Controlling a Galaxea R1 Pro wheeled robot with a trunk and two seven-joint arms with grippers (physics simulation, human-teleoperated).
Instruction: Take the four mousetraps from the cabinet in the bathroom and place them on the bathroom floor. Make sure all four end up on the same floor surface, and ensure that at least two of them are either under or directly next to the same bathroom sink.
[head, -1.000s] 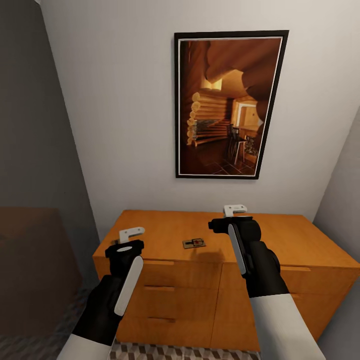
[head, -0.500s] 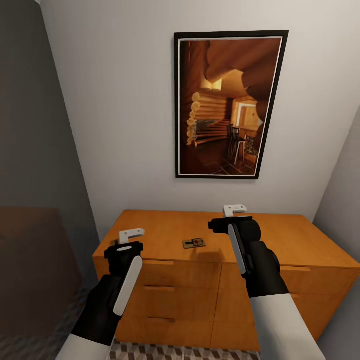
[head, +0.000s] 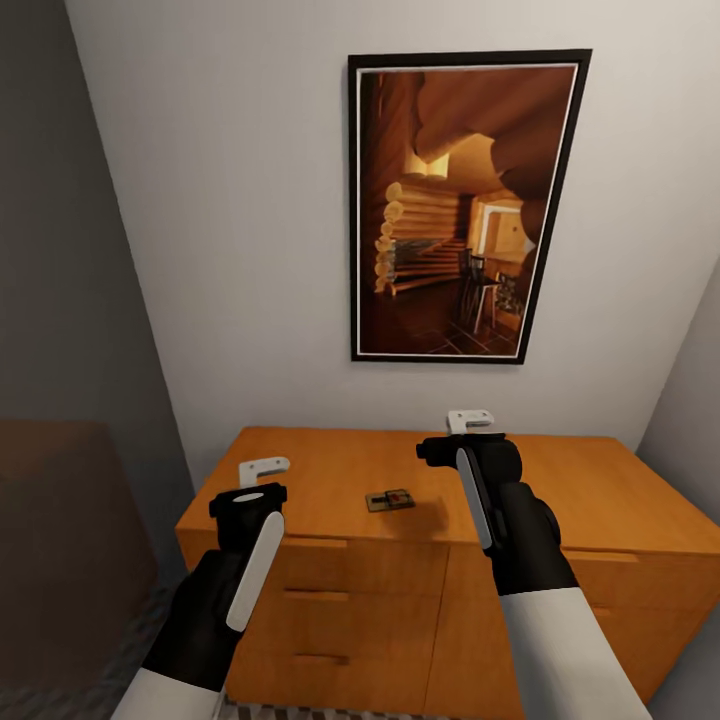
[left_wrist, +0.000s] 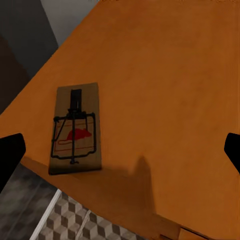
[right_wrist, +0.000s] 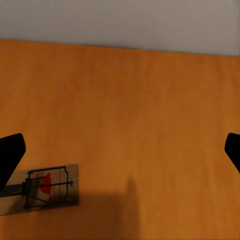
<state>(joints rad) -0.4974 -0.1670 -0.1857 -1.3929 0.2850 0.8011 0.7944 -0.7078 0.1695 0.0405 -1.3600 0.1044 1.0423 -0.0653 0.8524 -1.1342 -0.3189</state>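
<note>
Both pincers, left (head: 263, 477) and right (head: 470, 428), gape wide; lower the right squarely over the flat brown mousetrap (head: 389, 499) nearest it on the orange wooden cabinet (head: 600, 500).

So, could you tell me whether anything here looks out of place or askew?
One thing: two mousetraps lie flat on top of the wooden cabinet, skewed to its front edge. Otherwise nothing looks spilled or damaged; the framed picture hangs straight.

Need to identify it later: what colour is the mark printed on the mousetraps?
Red, on the mousetraps; clearest in the left wrist view.
</note>
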